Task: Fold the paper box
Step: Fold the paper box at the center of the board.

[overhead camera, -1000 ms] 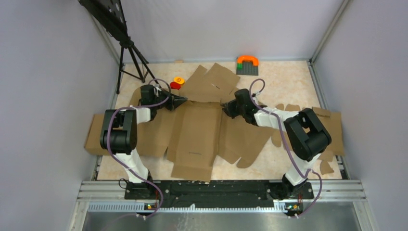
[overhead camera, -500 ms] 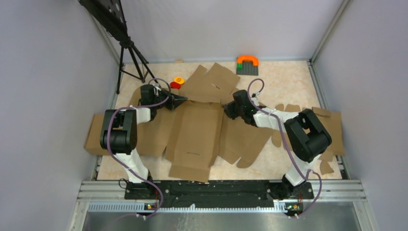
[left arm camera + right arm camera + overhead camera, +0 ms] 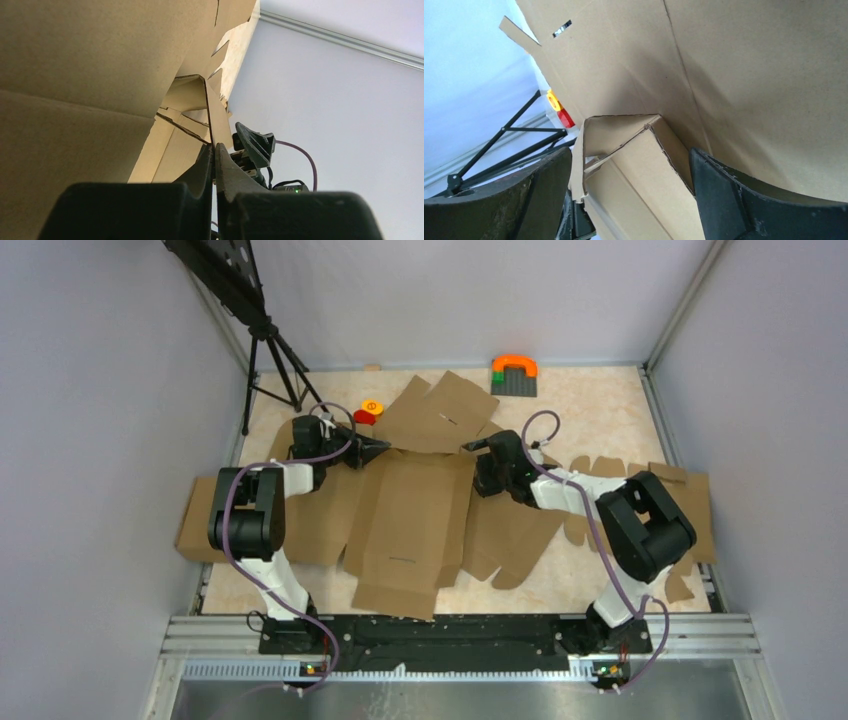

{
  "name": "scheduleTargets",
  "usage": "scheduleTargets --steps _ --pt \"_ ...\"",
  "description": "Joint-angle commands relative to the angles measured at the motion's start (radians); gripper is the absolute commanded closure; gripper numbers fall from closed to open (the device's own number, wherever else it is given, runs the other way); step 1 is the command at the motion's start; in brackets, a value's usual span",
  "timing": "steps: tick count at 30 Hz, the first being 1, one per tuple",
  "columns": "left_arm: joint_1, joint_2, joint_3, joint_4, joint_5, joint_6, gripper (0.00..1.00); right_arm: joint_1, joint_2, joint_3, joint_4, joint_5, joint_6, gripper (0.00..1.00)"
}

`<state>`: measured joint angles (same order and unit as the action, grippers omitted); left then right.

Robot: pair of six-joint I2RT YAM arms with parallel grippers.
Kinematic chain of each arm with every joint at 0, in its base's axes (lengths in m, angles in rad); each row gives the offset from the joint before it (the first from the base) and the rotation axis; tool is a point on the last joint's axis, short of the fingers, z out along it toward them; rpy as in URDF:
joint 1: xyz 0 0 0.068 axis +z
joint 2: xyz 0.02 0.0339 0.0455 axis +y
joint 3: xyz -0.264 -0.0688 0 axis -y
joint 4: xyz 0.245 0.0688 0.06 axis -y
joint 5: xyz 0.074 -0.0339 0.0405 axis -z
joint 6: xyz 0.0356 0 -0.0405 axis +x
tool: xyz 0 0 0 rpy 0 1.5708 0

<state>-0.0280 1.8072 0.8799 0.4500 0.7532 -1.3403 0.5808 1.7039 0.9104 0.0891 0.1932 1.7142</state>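
Clamping a flap of the paper box point(image 3: 90, 65), left gripper point(image 3: 214, 152) hides its pinch point; right gripper point(image 3: 628, 157) gapes around a folded corner.

In the top view the widest bare tabletop point(image 3: 592, 408) lies at upper right, between the orange-and-green block piece point(image 3: 514, 371) by the back wall and the cardboard scraps point(image 3: 600, 466) at mid right. The upper left is crowded: black tripod legs point(image 3: 281, 366) and a red-and-yellow toy point(image 3: 368, 412) stand near the left gripper point(image 3: 386, 448). The paper box point(image 3: 410, 515) fills the centre, from arm to arm. In the right wrist view, a folded box corner occupies the gap between the right gripper's point(image 3: 624, 160) spread fingers.
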Motion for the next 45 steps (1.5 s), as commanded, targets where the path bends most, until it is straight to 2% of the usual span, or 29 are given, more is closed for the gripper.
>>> scheduleTargets --steps 1,7,10,14,18,21,24,28,30,32,39,41,45 --pt "-0.004 -0.002 0.001 0.052 0.024 -0.001 1.00 0.014 -0.050 0.028 0.056 0.024 0.003 0.14" --pt "-0.006 0.000 0.002 0.046 0.027 0.004 1.00 0.014 0.040 0.123 0.078 -0.072 -0.112 0.20" --pt "-0.006 -0.002 0.004 0.042 0.029 0.007 1.00 0.015 0.068 0.153 0.071 -0.097 -0.149 0.36" --pt "-0.007 0.001 0.010 0.035 0.029 0.010 1.00 0.015 0.072 0.159 0.050 -0.094 -0.177 0.40" --pt "-0.009 0.002 0.010 0.033 0.030 0.013 1.00 0.014 0.079 0.180 0.032 -0.087 -0.221 0.57" --pt "-0.009 0.001 0.010 0.027 0.030 0.019 1.00 0.015 0.102 0.224 -0.026 -0.092 -0.259 0.59" --pt "-0.011 0.001 0.013 0.015 0.031 0.029 1.00 0.016 0.111 0.213 -0.011 -0.097 -0.268 0.67" --pt "-0.010 -0.003 0.021 -0.018 0.032 0.053 0.99 0.016 0.106 0.196 -0.007 -0.086 -0.286 0.69" --pt "-0.010 -0.005 0.034 -0.052 0.032 0.077 0.96 0.016 0.102 0.192 -0.011 -0.079 -0.300 0.74" --pt "-0.012 -0.008 0.046 -0.080 0.032 0.103 0.91 0.016 0.100 0.191 -0.018 -0.074 -0.307 0.74" --pt "-0.016 -0.045 0.139 -0.282 0.008 0.254 0.56 0.016 0.099 0.199 -0.028 -0.072 -0.347 0.75" --pt "-0.021 -0.049 0.187 -0.378 -0.006 0.316 0.51 0.016 0.099 0.194 -0.031 -0.067 -0.352 0.75" --pt "-0.032 -0.051 0.285 -0.537 -0.028 0.410 0.49 0.016 0.101 0.189 -0.026 -0.070 -0.361 0.75"
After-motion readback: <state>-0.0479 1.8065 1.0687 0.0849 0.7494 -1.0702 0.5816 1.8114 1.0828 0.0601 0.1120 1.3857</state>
